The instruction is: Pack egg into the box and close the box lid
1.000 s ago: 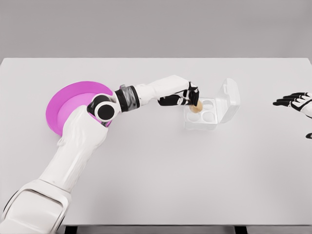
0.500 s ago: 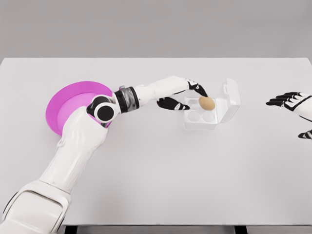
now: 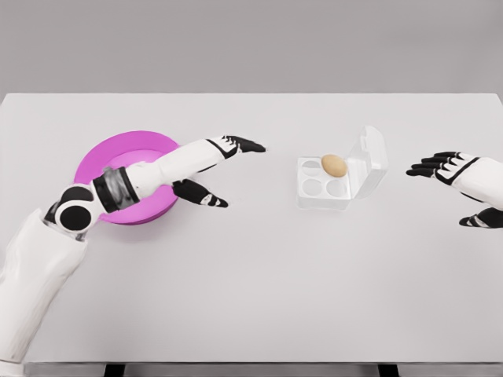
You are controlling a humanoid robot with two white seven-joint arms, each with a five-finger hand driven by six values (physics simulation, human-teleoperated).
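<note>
Two white arms reach over the white table, and neither holds anything. Nearest, the left arm enters at the lower left, its shoulder cut off by the picture's edge, and crosses in front of the pink plate, hiding part of the plate's near rim. The left hand lies just past the plate, fingers spread wide, the thumb splayed toward the near side, well apart from the box. The right hand comes in from the right edge, only the wrist and hand showing; its dark fingers are stretched out and relaxed, pointing toward the box without touching it. Between the hands stands the clear box, its lid tilted up and open on the right side. The egg sits in the far right cup of the box's four; the other three cups show only as faint rings, hard to make out through the clear plastic.
</note>
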